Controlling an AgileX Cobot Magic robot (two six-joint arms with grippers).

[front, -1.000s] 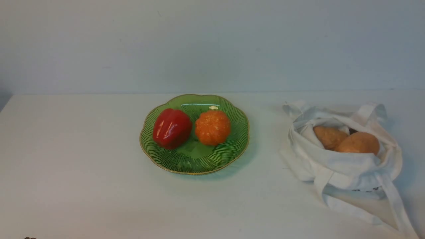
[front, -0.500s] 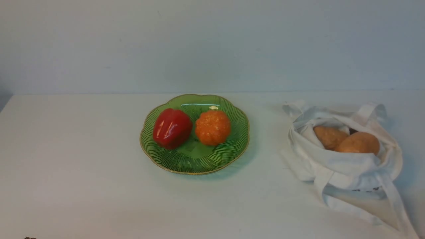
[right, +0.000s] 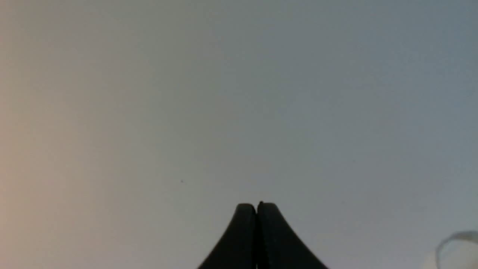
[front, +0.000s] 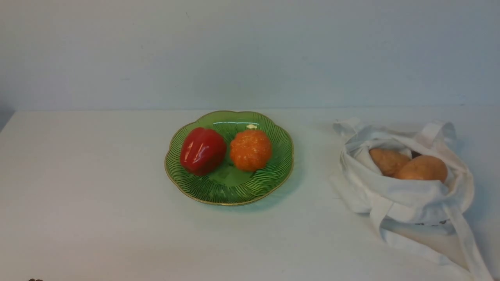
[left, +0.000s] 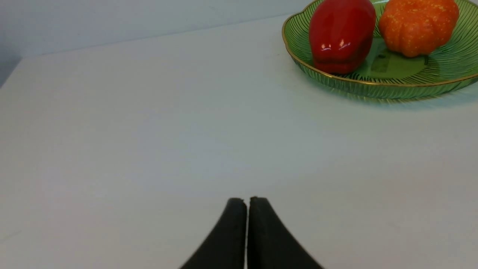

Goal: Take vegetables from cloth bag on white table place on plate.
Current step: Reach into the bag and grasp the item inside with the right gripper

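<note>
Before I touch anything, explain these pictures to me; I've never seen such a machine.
It is a robot with two arms. One camera between them looks forward over the white flat table; the others ride on each wrist. On the table, a green ribbed glass plate holds a glossy red bell pepper and an orange ribbed pumpkin-like piece. To its right, a white cloth bag holds tan potato-like vegetables. The left gripper and right gripper are shut, holding nothing.

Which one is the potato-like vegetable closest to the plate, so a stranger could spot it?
On the right of the white table lies a white cloth bag, mouth open. Inside sit two tan-orange vegetables. Yours is the left one, nearer the plate, duller and bumpier than its smoother, rounder neighbour.
</note>
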